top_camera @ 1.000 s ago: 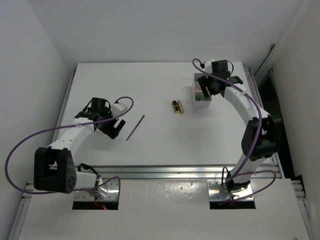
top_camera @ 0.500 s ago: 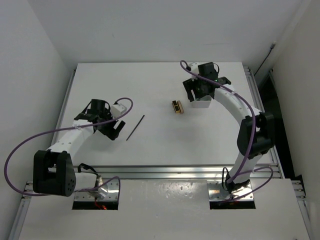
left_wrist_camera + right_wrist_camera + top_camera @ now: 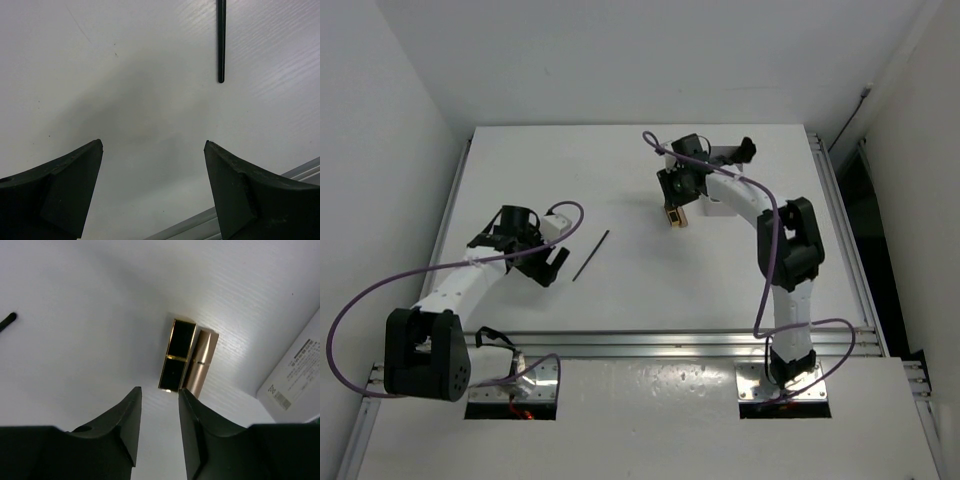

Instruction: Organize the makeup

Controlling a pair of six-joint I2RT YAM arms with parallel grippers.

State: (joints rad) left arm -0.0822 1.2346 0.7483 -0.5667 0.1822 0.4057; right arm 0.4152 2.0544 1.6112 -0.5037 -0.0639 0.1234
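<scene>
Black-and-gold case (image 3: 177, 354) flat at mid-counter (image 3: 620, 160), gold tube (image 3: 200, 362) touching its right side, white box (image 3: 295, 385) near on the right. Right end effector (image 3: 159, 390) swung left from the box within the last second, now poised over the case, fingers narrowly parted and empty; pickup judged next. Left end effector (image 3: 152, 145) spread wide, empty, thin black stick (image 3: 221, 40) just to its right. Open room left and far; rail along the near edge.

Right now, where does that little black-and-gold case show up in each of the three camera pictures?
Top external: the black-and-gold case lies right of centre.
Left wrist: not in it.
Right wrist: mid-picture.
Shared landmark: the thin black stick, left of the case from above, upper right for the left wrist, its tip at the right wrist view's left edge.
</scene>
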